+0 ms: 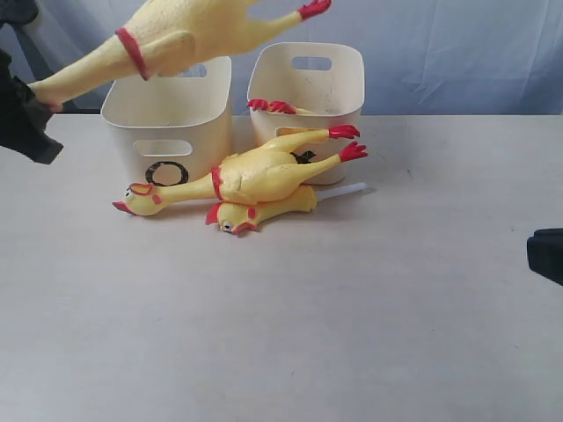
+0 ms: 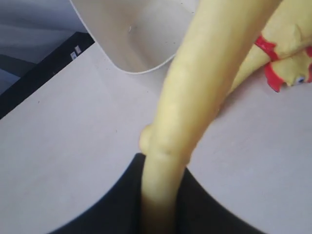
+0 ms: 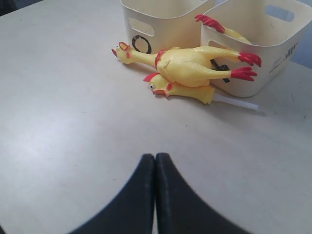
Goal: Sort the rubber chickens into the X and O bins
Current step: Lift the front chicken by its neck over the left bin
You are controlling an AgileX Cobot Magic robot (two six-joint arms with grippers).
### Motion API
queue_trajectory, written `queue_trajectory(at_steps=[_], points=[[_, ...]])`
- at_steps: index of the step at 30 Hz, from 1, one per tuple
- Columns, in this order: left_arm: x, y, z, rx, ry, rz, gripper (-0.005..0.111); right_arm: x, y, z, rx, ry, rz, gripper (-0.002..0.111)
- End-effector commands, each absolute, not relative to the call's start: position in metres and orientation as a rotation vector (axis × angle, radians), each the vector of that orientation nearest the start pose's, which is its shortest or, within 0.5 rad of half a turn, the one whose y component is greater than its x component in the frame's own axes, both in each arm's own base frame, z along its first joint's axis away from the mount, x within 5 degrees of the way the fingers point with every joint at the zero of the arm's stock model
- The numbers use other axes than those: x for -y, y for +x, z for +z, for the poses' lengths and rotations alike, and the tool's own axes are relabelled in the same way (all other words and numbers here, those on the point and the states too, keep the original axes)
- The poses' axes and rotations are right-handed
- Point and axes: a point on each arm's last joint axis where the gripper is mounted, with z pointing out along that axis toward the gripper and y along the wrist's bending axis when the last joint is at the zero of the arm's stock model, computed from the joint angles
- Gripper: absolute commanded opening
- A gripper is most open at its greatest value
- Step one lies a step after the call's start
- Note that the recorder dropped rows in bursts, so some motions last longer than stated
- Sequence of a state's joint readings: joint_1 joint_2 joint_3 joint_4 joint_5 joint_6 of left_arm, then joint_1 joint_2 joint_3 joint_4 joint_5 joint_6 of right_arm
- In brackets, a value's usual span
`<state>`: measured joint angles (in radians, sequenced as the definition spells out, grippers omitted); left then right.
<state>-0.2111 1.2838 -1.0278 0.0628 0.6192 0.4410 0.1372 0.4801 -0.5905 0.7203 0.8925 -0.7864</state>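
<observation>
My left gripper [image 1: 37,98] [image 2: 163,170] is shut on the neck of a long rubber chicken [image 1: 180,35] [image 2: 195,92], which hangs in the air above the O bin [image 1: 167,114] [image 2: 141,39]. A second long chicken [image 1: 255,176] [image 3: 195,61] lies on the table against both bins. A shorter chicken [image 1: 259,213] [image 3: 180,91] lies just in front of it. The X bin [image 1: 339,88] [image 3: 265,53] holds another chicken, only its red feet [image 1: 271,106] [image 3: 209,22] showing; its mark is mostly hidden. My right gripper [image 1: 545,255] [image 3: 155,158] is shut and empty at the right edge.
A thin white stick [image 1: 343,193] [image 3: 236,103] lies on the table [image 1: 281,325] by the X bin. A blue-grey backdrop [image 1: 457,53] rises behind the bins. Bare tabletop stretches in front of the chickens.
</observation>
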Motion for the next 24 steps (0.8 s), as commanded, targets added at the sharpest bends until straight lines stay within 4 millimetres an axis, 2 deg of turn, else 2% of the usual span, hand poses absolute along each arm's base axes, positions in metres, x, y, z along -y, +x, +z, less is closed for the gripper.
queue_trajectory(at_steps=[1, 11, 15, 18, 24], points=[[0.047, 0.281, 0.326, -2.231, 0.647, 0.153, 0.000, -0.057, 0.069, 0.320, -1.924, -0.726, 0.492, -0.001], [0.051, 0.319, 0.325, -2.316, 0.575, 0.120, 0.000, -0.057, 0.069, 0.320, -1.923, -0.725, 0.490, -0.001], [0.052, 0.339, 0.318, -2.394, 0.520, 0.118, 0.000, -0.057, 0.069, 0.320, -1.923, -0.725, 0.490, -0.001], [0.048, 0.351, 0.312, -2.454, 0.439, 0.179, 0.000, -0.057, 0.069, 0.320, -1.923, -0.725, 0.490, -0.001], [0.041, 0.357, 0.298, -2.564, 0.485, 0.304, 0.000, -0.057, 0.069, 0.320, -1.923, -0.725, 0.490, -0.001]])
